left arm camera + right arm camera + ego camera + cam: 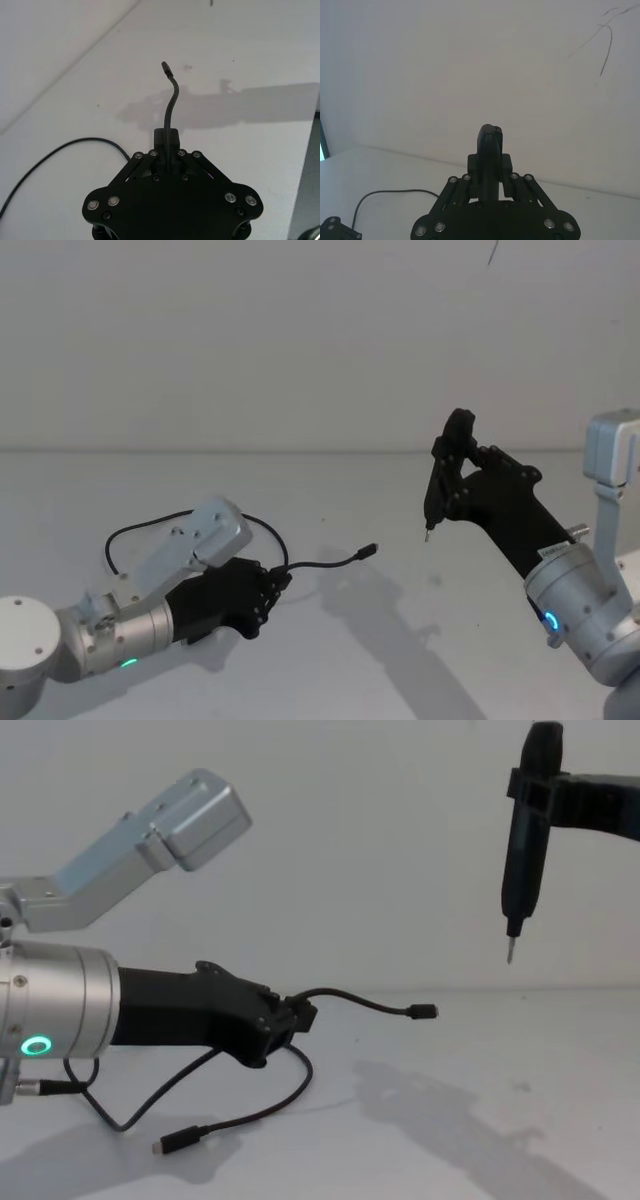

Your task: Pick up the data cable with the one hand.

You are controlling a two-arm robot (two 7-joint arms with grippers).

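The data cable is a thin black cord. My left gripper is shut on it a short way behind one plug. That plug sticks out forward in the air past the fingers. Behind the gripper the cord hangs in a loop down to the white table. Its other plug lies on the table below my left arm. More of the cord curves round behind the arm.
My right gripper is raised high on the right, shut on a slim black pen-shaped tool whose metal tip points down. A bare white wall stands behind the table.
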